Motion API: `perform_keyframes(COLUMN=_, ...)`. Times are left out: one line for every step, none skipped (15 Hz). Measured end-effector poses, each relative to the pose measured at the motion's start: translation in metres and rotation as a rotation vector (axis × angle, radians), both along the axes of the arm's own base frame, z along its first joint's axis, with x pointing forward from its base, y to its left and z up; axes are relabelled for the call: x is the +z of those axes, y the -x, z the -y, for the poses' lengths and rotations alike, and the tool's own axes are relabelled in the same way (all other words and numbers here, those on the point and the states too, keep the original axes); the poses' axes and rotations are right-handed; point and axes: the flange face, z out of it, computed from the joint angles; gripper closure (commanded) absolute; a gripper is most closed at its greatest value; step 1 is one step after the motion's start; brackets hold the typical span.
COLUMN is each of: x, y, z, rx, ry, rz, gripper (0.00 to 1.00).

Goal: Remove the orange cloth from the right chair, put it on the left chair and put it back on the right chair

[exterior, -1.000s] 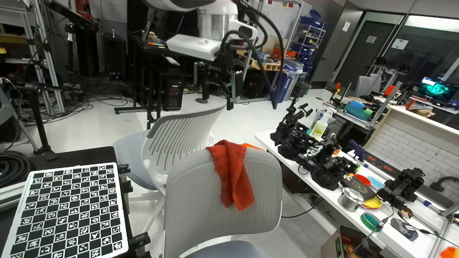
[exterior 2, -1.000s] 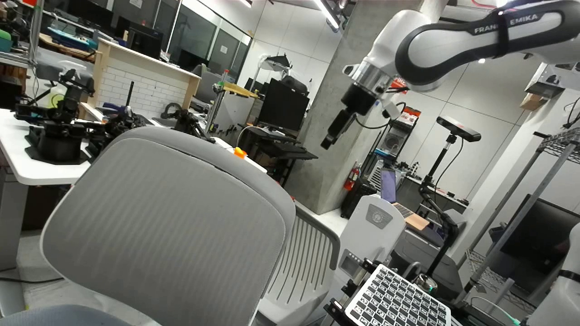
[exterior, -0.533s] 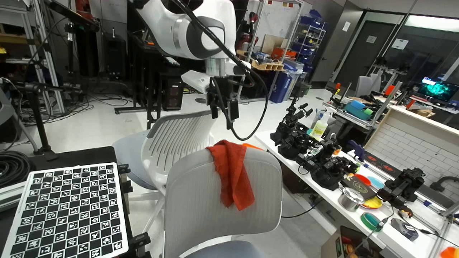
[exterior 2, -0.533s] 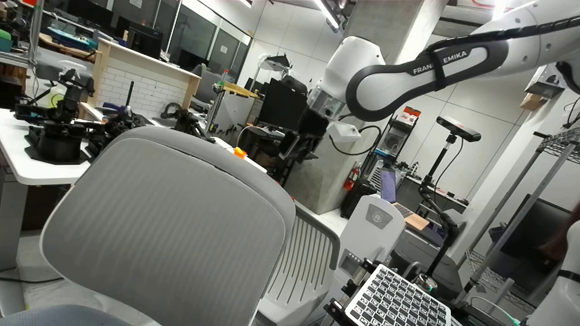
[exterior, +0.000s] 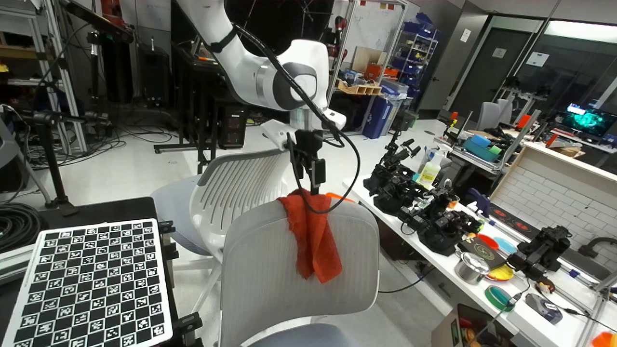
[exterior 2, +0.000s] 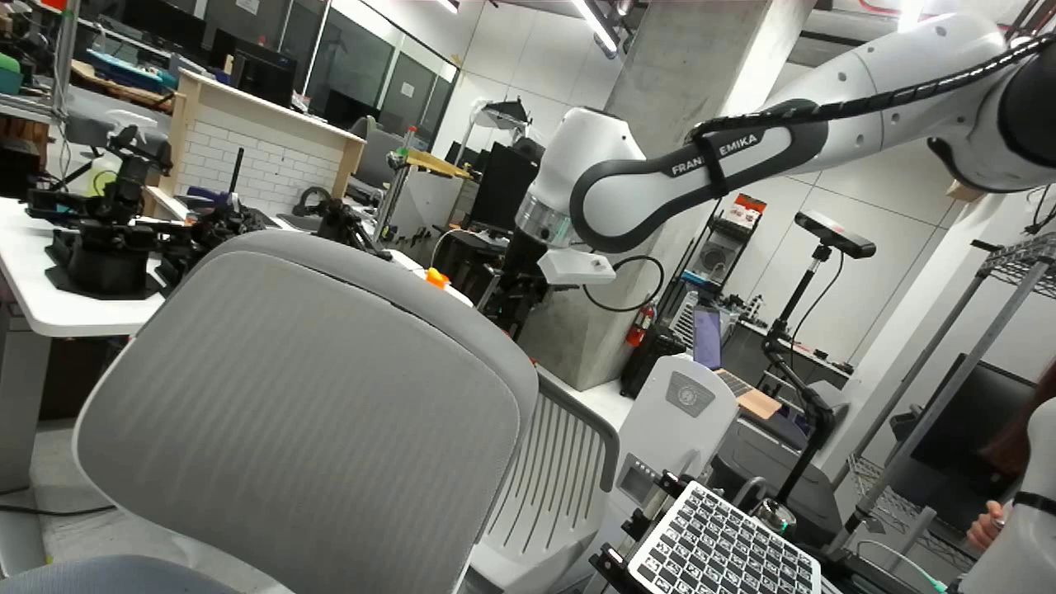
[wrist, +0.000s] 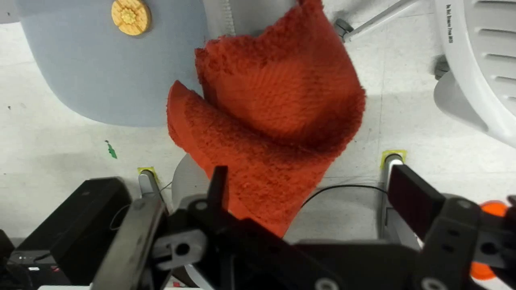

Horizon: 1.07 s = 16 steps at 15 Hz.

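Note:
The orange cloth hangs over the top of the right chair, which has a smooth grey back. In the wrist view the cloth is folded and limp. The right chair's back hides the cloth in an exterior view. The left chair, with a white ribbed back, stands behind it and also shows in the wrist view. My gripper is low over the cloth's top edge. In the wrist view my gripper is open, with the cloth below, nearer the left finger.
A white table with several small black arms stands beside the right chair. A checkered board lies on a black case at the other side. A round wooden disc sits on a grey seat. A hand shows at an edge.
My gripper has come down from well above the chairs to just over the cloth's top. In the other-angle frames it moved leftward and lower. The cloth and chairs have not moved.

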Motion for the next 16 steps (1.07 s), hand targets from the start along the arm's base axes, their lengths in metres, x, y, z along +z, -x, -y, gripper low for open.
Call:
perform_keyframes(x=-0.005, y=-0.006, z=0.006, rx=-0.014, ry=0.008, rz=-0.005, gripper=0.00)
perform_keyframes(x=-0.010, y=-0.011, z=0.011, rx=-0.023, ry=0.015, rz=-0.012, gripper=0.00)
perform_keyframes(x=-0.016, y=-0.014, z=0.014, rx=-0.031, ry=0.022, rz=-0.024, gripper=0.00)
perform_keyframes(x=-0.022, y=-0.016, z=0.015, rx=-0.035, ry=0.027, rz=-0.039, gripper=0.00)
perform_keyframes(x=-0.028, y=-0.017, z=0.015, rx=-0.038, ry=0.032, rz=-0.054, gripper=0.25)
perform_keyframes(x=-0.033, y=-0.018, z=0.014, rx=-0.039, ry=0.036, rz=-0.071, gripper=0.28)
perform_keyframes(x=-0.038, y=-0.018, z=0.013, rx=-0.040, ry=0.040, rz=-0.085, gripper=0.35)
perform_keyframes(x=-0.042, y=-0.017, z=0.011, rx=-0.039, ry=0.042, rz=-0.097, gripper=0.44)
perform_keyframes(x=-0.044, y=-0.017, z=0.009, rx=-0.039, ry=0.044, rz=-0.106, gripper=0.51)
perform_keyframes(x=-0.045, y=-0.017, z=0.006, rx=-0.039, ry=0.044, rz=-0.113, gripper=0.58)
perform_keyframes(x=-0.043, y=-0.017, z=0.004, rx=-0.039, ry=0.045, rz=-0.117, gripper=0.66)
perform_keyframes(x=-0.041, y=-0.018, z=0.004, rx=-0.040, ry=0.047, rz=-0.120, gripper=0.72)
perform_keyframes(x=-0.038, y=-0.019, z=0.004, rx=-0.042, ry=0.050, rz=-0.124, gripper=0.80)
perform_keyframes(x=-0.032, y=-0.020, z=0.005, rx=-0.044, ry=0.052, rz=-0.125, gripper=0.87)
perform_keyframes(x=-0.026, y=-0.020, z=0.003, rx=-0.043, ry=0.052, rz=-0.122, gripper=0.94)
perform_keyframes(x=-0.018, y=-0.020, z=0.000, rx=-0.039, ry=0.051, rz=-0.115, gripper=1.00)
